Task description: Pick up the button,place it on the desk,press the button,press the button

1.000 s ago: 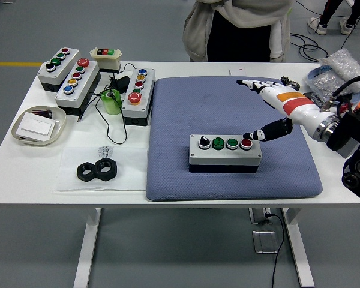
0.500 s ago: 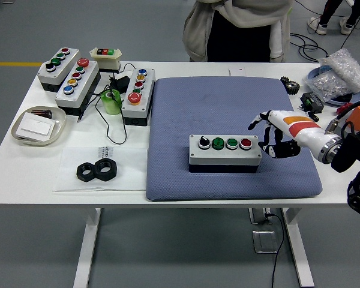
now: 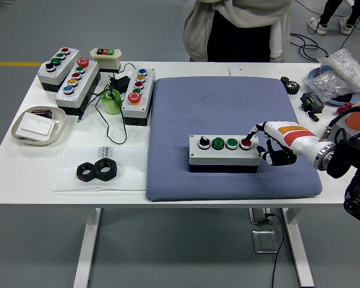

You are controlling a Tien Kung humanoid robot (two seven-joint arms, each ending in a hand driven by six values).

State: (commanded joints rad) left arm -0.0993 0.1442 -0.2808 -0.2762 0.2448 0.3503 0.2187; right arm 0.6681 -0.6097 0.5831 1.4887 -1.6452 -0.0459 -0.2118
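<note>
My right hand point(image 3: 275, 144) reaches in from the right, one fingertip point(image 3: 250, 135) stretched onto the red button point(image 3: 246, 143) while the other fingers curl under, gripping nothing. That button is the rightmost of four controls on the grey button box point(image 3: 225, 153): a black knob, two green buttons, then the red one. The box sits on the blue mat point(image 3: 228, 108), toward its front. Left of the mat stand three more multi-button boxes point(image 3: 138, 93), one small two-button switch point(image 3: 105, 56), a green tape roll point(image 3: 113, 102) and two black nuts point(image 3: 98, 170).
</note>
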